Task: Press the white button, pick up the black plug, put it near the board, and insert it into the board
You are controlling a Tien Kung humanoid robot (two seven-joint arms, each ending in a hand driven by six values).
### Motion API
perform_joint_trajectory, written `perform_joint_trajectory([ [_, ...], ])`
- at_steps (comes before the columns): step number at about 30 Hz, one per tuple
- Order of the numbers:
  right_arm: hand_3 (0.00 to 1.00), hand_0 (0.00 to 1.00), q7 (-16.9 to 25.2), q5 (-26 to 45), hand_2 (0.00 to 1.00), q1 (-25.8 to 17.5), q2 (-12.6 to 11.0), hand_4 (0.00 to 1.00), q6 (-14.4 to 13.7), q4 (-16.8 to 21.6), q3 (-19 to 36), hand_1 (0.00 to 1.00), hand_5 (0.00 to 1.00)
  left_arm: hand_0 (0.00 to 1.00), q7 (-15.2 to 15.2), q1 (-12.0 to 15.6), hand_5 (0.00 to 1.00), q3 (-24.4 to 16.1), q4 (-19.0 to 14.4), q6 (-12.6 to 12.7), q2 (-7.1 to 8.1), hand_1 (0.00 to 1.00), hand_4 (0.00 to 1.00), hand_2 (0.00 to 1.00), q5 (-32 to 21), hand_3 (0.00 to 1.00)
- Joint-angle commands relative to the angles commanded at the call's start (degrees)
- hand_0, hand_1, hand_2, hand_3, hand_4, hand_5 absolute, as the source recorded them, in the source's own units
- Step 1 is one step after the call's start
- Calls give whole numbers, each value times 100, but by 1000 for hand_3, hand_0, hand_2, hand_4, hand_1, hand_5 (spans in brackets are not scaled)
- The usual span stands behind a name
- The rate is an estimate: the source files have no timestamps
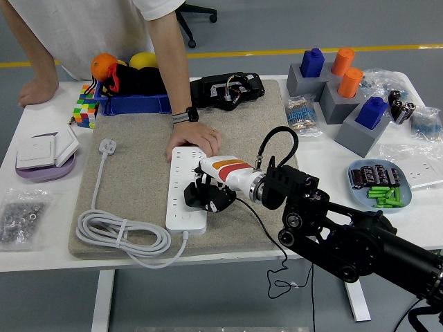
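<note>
The black plug (211, 200) is being held over the lower half of the white power strip (187, 188), at the strip's right-hand rows of sockets. Whether its pins are seated in a socket cannot be determined, because the fingers are covering the contact area. A thin black cord (266, 235) is running from the plug toward 5 o'clock and is hanging off the near edge of the surface (55, 256).

The right hand (208, 196) is clamped on the black plug, with its dark fingers curled around the plug body. The white and orange wrist section is extending from the hand toward 3 o'clock, and the black arm is continuing to the lower right corner.

The white power strip is lying lengthwise on a grey felt mat (138, 173), with its long axis running from 12 o'clock to 6 o'clock. Its white cable (121, 235) is lying coiled at 8 o'clock from the strip, and the white mains plug (107, 146) at the cable end is resting at 10 o'clock.

A person's hand (196, 139) is pressing flat on the top end of the strip, at 12 o'clock from the plug, and is holding it in place. The person's other hand (34, 90) is resting on the surface at the far left.

A blue dish of batteries (377, 185) is sitting well apart at 3 o'clock.
</note>
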Motion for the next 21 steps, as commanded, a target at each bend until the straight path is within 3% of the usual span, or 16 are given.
perform_joint_trajectory([
  [21, 484, 403, -8, -31, 448, 23, -77, 767, 20, 5, 8, 359, 2, 622, -9, -34, 380, -28, 0, 22, -12, 624, 518, 631, -17, 686],
])
